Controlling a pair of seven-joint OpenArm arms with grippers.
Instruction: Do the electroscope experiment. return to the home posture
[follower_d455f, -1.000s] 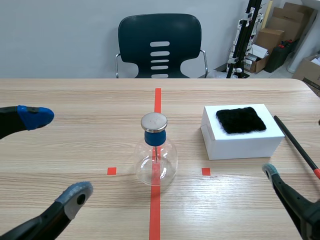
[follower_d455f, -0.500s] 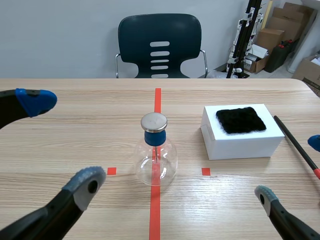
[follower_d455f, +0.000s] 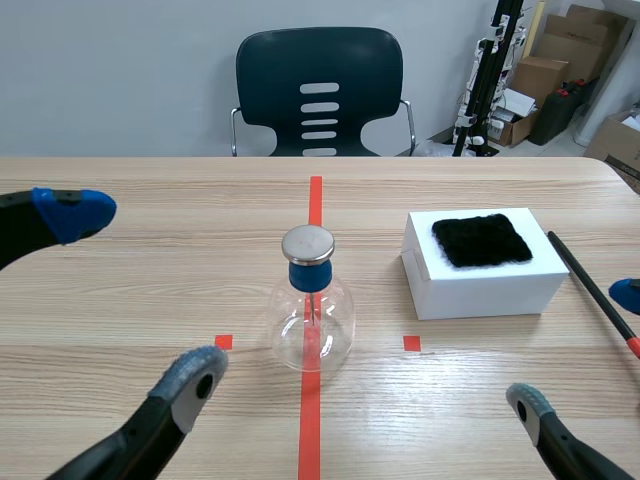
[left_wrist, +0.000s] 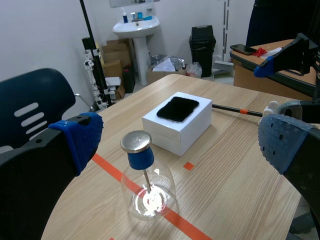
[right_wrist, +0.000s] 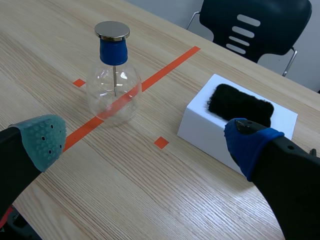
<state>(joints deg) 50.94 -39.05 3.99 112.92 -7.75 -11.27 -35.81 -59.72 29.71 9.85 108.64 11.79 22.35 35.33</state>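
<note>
One flask (follower_d455f: 312, 320) mid-frame; one white box (follower_d455f: 485, 285), one black pad (follower_d455f: 482, 240), one rod (follower_d455f: 590, 285) at right. Spread wide and empty: left tool (follower_d455f: 135, 294), right tool (follower_d455f: 579, 347).

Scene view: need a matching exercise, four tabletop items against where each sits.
Items
1. clear glass flask with blue stopper and metal cap
2. black fuzzy cloth
3. thin black rod with orange-red band
4. white rectangular box

Places
a. on top of the box
b. standing on the long red tape line
c. lying flat, past the box at the scene's right
d. between flask and rod

Pairs: 1-b, 2-a, 3-c, 4-d
</note>
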